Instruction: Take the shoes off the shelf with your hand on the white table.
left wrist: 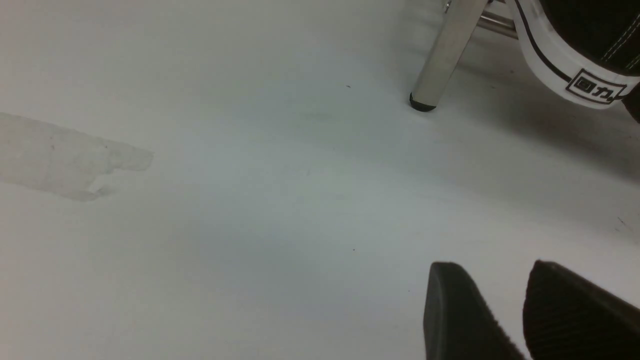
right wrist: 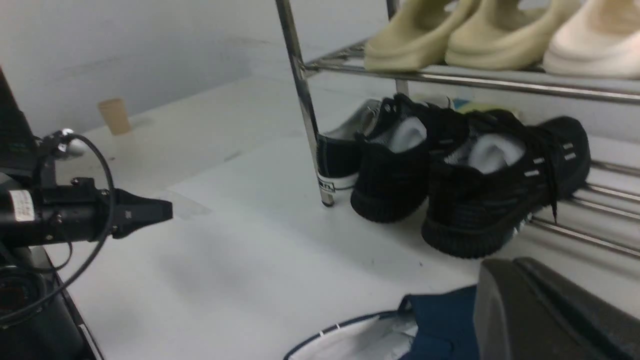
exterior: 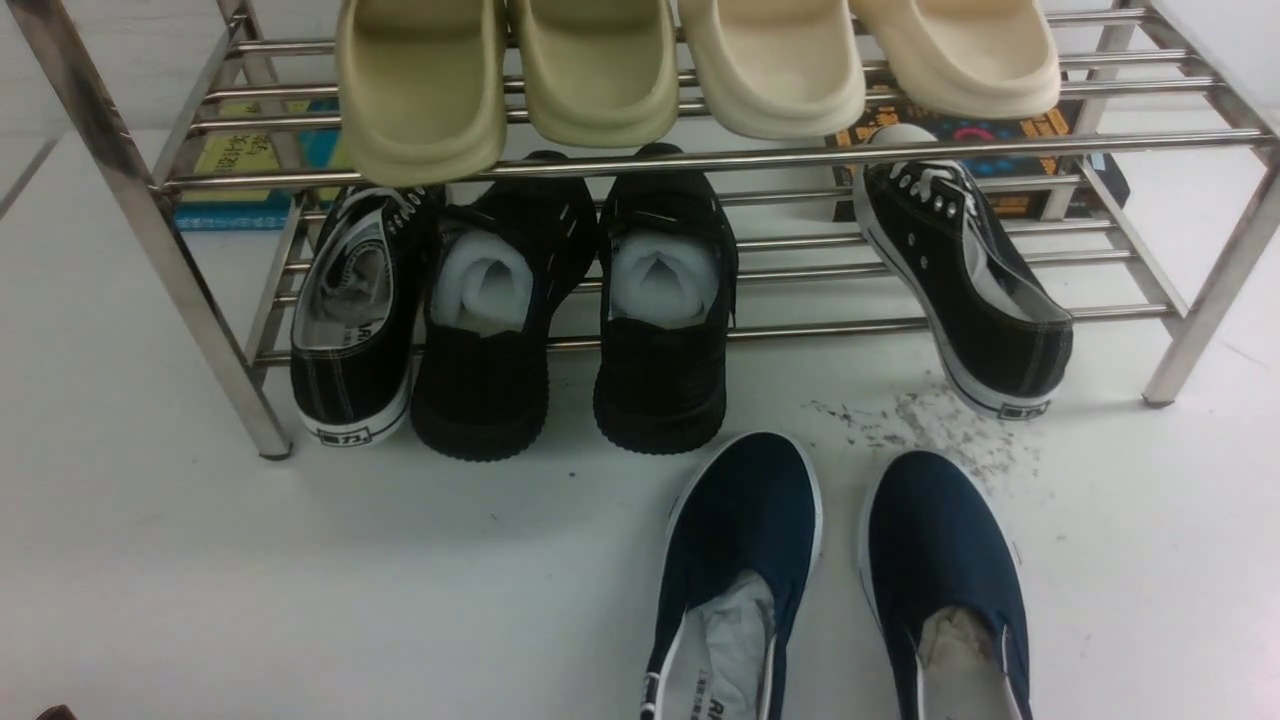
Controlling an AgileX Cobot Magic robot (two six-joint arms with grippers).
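Both navy shoes lie on the white table (exterior: 300, 600) in front of the shelf (exterior: 700, 158), toes toward it: one (exterior: 740, 550) on the left, one (exterior: 940, 560) on the right, each with paper inside. In the right wrist view my right gripper (right wrist: 517, 262) is shut, its fingers pressed together with nothing between them, just above and beside a navy shoe (right wrist: 440, 320). My left gripper (left wrist: 495, 272) hangs open over bare table near a shelf leg (left wrist: 445, 55). The left arm (right wrist: 75, 215) also appears in the right wrist view. Neither gripper is in the front view.
The lower tier holds two all-black shoes (exterior: 480, 320) (exterior: 665, 310) and two black lace-up sneakers (exterior: 355, 320) (exterior: 970, 290), heels jutting out above the table. Several beige slippers (exterior: 600, 70) fill the top tier. Books (exterior: 240, 160) lie behind. Dark scuff marks (exterior: 930, 420) sit by the right sneaker.
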